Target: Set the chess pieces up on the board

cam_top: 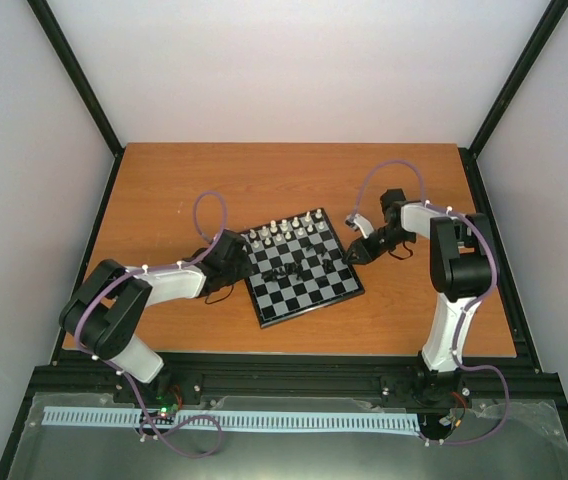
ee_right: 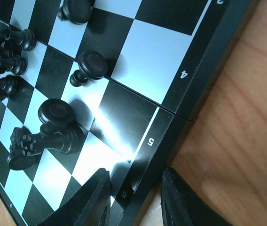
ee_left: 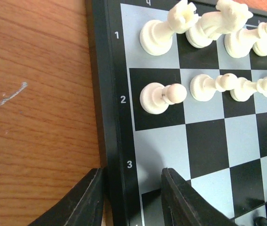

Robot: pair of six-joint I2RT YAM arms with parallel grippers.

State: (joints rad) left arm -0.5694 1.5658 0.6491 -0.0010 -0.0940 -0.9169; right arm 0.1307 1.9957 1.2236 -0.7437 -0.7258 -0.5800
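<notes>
Black chess pieces [ee_right: 44,127] are sitting bunched mid-way down the board [ee_right: 157,42], ahead and left of the right gripper [ee_right: 133,197], which is straddling the rim spread-fingered and standing nearer them than the left gripper [ee_left: 131,197], likewise spread.

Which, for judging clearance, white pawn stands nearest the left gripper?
The pawn on the dark edge square beside the printed 2; the other pawns stand farther along that row.

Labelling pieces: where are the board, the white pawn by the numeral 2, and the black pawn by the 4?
board [cam_top: 309,296], top view, bare square near front edge
white pawn [ee_left: 153,99], left wrist view, its base
black pawn [ee_right: 91,63], right wrist view, its broad round end
</notes>
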